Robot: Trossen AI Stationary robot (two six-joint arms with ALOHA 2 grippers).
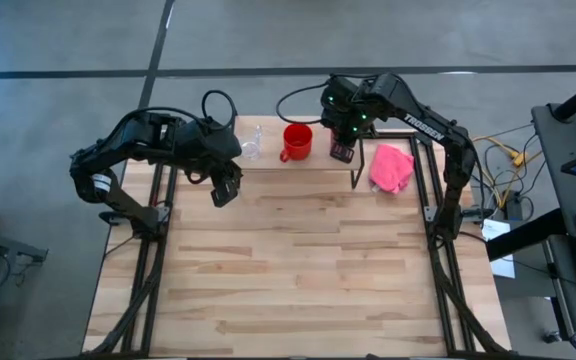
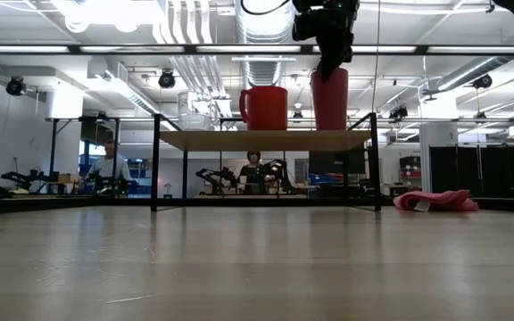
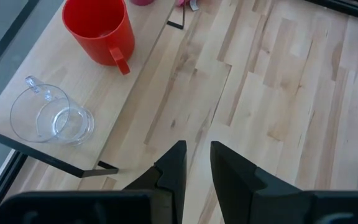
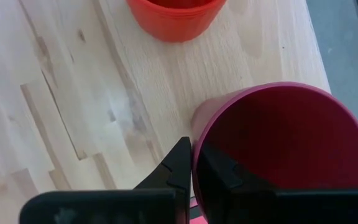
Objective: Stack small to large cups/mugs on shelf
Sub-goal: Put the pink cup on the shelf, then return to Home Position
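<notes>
On shelf (image 2: 266, 140) — right gripper (image 4: 194, 167) pinching tumbler (image 4: 284, 146)

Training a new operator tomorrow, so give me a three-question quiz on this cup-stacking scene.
1. True or false: the red mug stands on the shelf.
2. Which gripper grips the pink tumbler's rim: A left, B right?
3. Fill in: the pink cloth lies on the ____.

Key: 1 true. 2 B: the right gripper pinches the wall, while the left gripper hangs open near the clear glass. 3 table.
</notes>
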